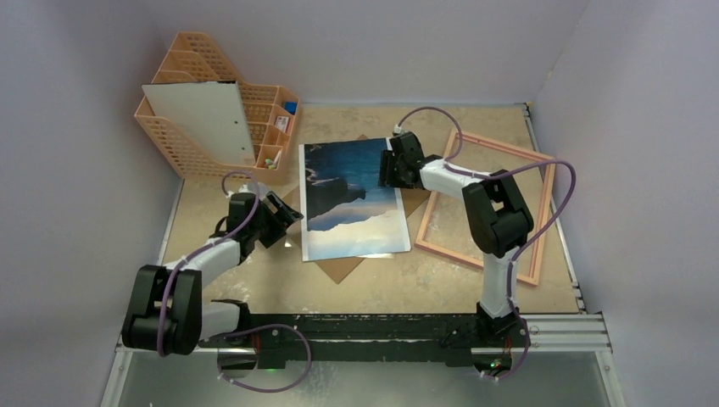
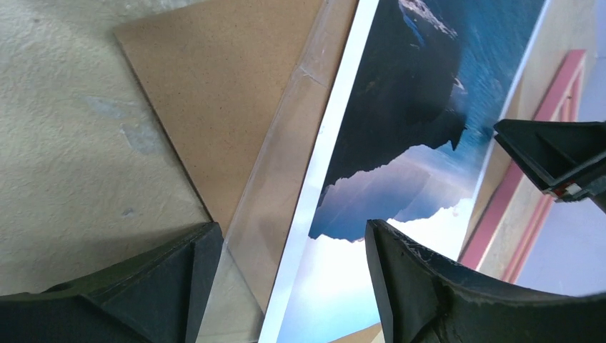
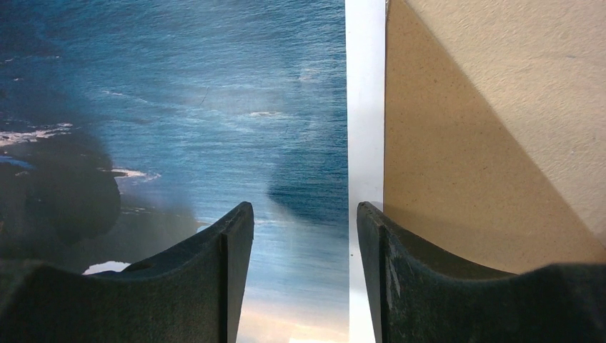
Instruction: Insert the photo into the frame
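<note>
My left arm (image 1: 208,254) and right arm (image 1: 445,176): white tubes, bulky black joints, looping purple cables (image 1: 555,212), black fingers (image 3: 214,286).

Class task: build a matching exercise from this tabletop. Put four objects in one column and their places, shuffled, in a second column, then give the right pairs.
Things
1. photo
2. frame
3. backing board
4. file rack

Places
A. far left corner
B. beneath the photo, corners peeking out
C. on the right, lying flat
D. in the middle, picture side up

Pairs: 1-D, 2-C, 3-B, 4-A
</note>
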You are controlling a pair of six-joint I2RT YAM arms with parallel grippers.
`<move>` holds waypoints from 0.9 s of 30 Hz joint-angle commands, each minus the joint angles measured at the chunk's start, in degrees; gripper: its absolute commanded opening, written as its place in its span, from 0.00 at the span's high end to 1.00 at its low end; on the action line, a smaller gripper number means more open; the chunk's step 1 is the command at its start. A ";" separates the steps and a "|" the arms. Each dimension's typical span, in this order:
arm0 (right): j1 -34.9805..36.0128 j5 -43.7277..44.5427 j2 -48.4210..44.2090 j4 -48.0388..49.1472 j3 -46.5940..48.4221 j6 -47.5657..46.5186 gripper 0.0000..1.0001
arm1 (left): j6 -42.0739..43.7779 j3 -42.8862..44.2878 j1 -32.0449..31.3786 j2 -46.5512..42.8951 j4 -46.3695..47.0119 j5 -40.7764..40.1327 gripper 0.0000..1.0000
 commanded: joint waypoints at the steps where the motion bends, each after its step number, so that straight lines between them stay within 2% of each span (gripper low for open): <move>1: -0.91 -0.74 3.90 -4.96 -1.14 -1.20 0.41 | 0.61 -0.29 -4.87 7.25 -19.07 -5.58 0.21; 5: -1.11 -2.24 4.34 -4.92 -1.15 -1.91 0.41 | 1.14 1.06 -5.49 8.21 -21.00 -5.28 0.20; 11: -1.63 -2.37 5.27 -4.78 -0.92 -2.14 0.40 | 0.90 1.08 -5.49 4.19 -25.46 -5.65 0.20; 16: -2.02 -0.36 5.34 -4.09 0.85 -2.68 0.41 | -5.43 -0.56 -6.70 -1.84 -28.25 -9.17 0.17; 19: -2.02 2.09 5.33 -2.05 2.99 -3.84 0.41 | -5.92 0.43 -6.81 -1.45 -29.23 -10.04 0.16; 24: -2.02 6.46 4.30 1.71 5.51 -5.06 0.59 | -4.07 2.24 -6.81 0.21 -30.44 -9.49 0.20; 27: -2.02 7.16 1.09 4.62 4.29 -4.66 0.63 | -4.24 1.34 -6.81 -0.73 -29.70 -9.12 0.26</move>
